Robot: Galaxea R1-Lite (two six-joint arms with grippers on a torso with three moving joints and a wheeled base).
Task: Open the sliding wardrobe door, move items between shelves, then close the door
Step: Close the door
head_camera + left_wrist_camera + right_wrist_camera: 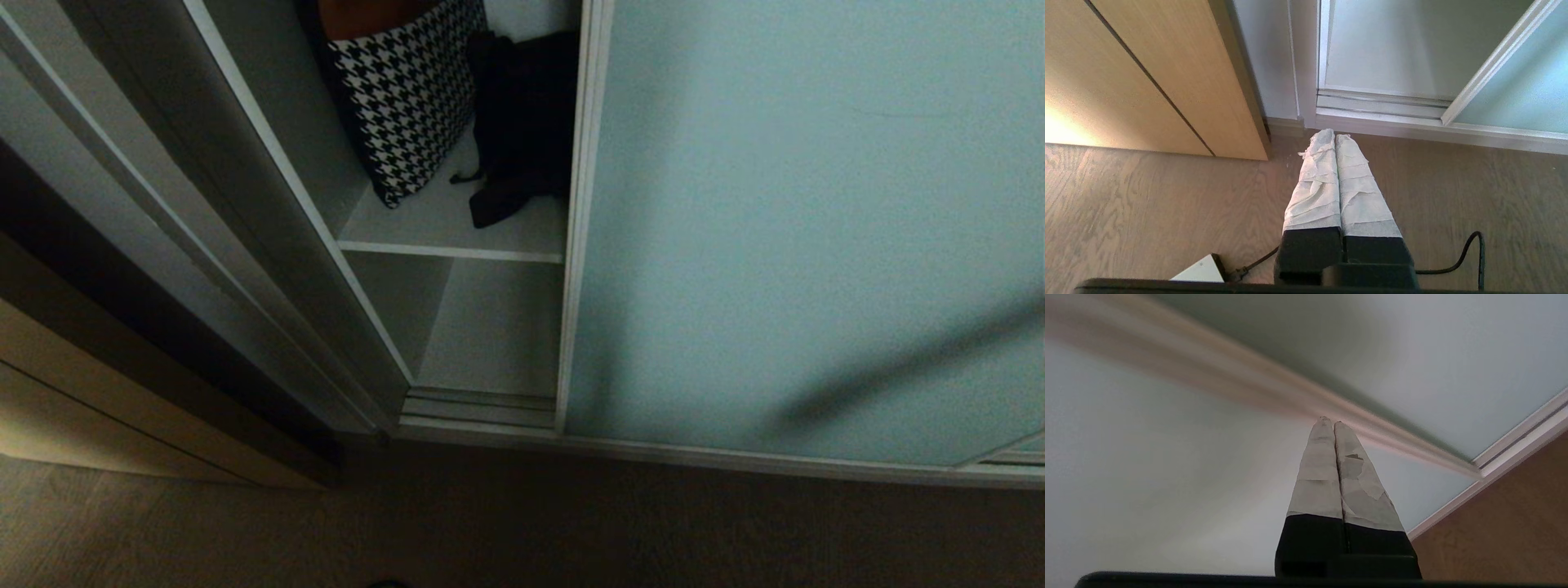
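- We see the sliding wardrobe door (800,237), a frosted teal-blue panel in a slim silver frame, standing partly open; it covers the right part of the wardrobe and leaves a narrow gap on the left.
- Through that gap we see the black fabric bundle (522,122) lying on the upper shelf (449,220), with its strap ends hanging near the shelf's front edge.
- Just beside the bundle, on its left, a black-and-white houndstooth cushion (408,98) leans on the same shelf.
- The lower shelf (498,327) sits beneath, behind the door track (482,408).
- Our left end effector (1334,134) hangs low over the wooden floor (1147,204), its white-wrapped fingers pressed together on nothing, near the beige wooden cabinet (1147,73) and the track.
- Our right end effector (1331,421) has its wrapped fingers together too, empty, with the tips close to the door's glass and a frame strip; we cannot tell whether they touch.
- Neither arm shows in the head view.
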